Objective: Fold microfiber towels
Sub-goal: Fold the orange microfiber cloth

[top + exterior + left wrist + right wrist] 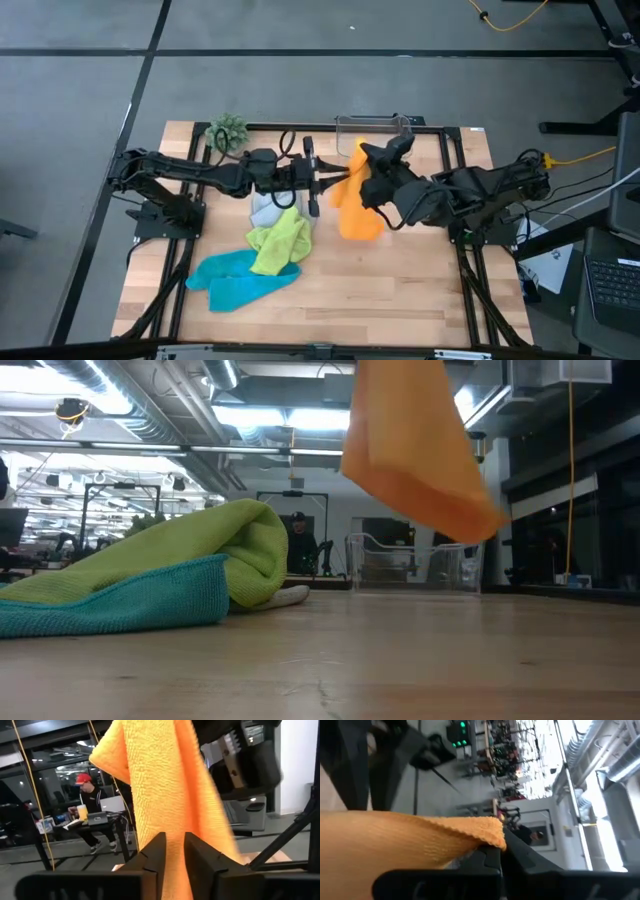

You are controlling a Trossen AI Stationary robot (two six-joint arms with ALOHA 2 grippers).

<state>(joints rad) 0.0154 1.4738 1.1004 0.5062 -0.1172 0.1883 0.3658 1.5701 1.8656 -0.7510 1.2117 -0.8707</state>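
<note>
The orange towel (pixel 357 212) hangs in the air over the middle of the table, its lower edge (pixel 430 510) clear of the wood. My right gripper (pixel 366 168) reaches in from the right and is shut on its top. My left gripper (pixel 174 842) comes level from the left; its fingers stand a little apart with orange cloth in the narrow gap. The lime green towel (pixel 280 242) lies crumpled on the turquoise towel (pixel 238 282), and the light grey towel (pixel 266 211) peeks out behind them. My left gripper has the hanging orange cloth (pixel 173 865) in the gap between its fingers, coming at it level from the table's left; I cannot tell whether the fingers touch it. My right gripper pinches a top corner of the orange towel (pixel 492 836) between its two fingers, roughly level, from the table's right. The towel hangs below the fingers, lifted clear and loosely draped.
A clear plastic box (pixel 372 127) stands at the far edge behind the orange towel, and a small green plant (pixel 228 131) sits at the far left. Bare wood lies along the near edge and near right (pixel 400 290). A person sits at a desk beyond the table (pixel 92 805).
</note>
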